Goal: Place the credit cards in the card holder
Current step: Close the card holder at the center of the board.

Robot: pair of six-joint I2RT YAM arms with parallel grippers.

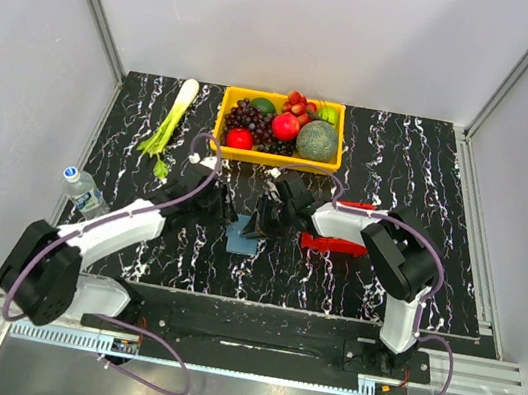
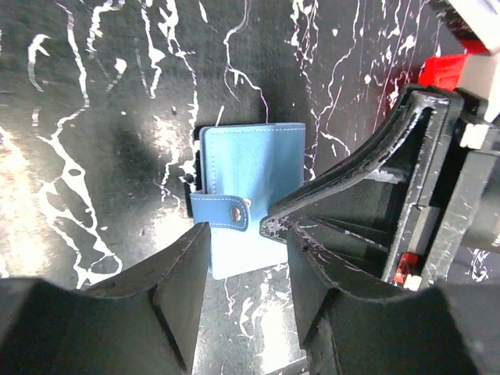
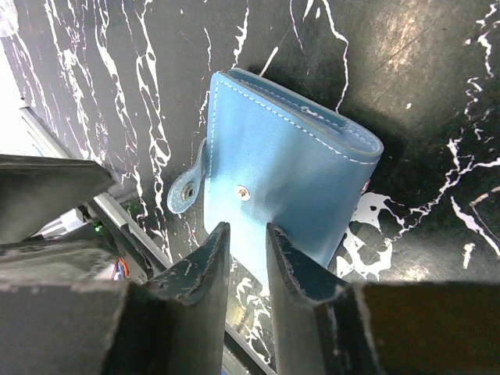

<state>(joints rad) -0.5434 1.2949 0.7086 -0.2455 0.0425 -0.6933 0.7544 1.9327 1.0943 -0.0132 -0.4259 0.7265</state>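
The blue card holder (image 1: 241, 241) lies on the black marbled table between the two arms. It is folded, with its snap strap loose, as the right wrist view (image 3: 289, 156) shows. My left gripper (image 1: 227, 208) is open and empty, its jaws just short of the holder's near edge (image 2: 250, 168). My right gripper (image 1: 262, 224) has its jaws almost together (image 3: 248, 228) over the holder's pale edge but does not pinch it. Its fingertip (image 2: 269, 226) touches the holder beside the strap. No credit cards are in view.
A red tray (image 1: 337, 246) sits under my right arm, mostly hidden. A yellow basket (image 1: 275, 162) of fruit stands at the back. A green leek (image 1: 169, 126) lies at the back left. A water bottle (image 1: 82, 192) lies at the table's left edge.
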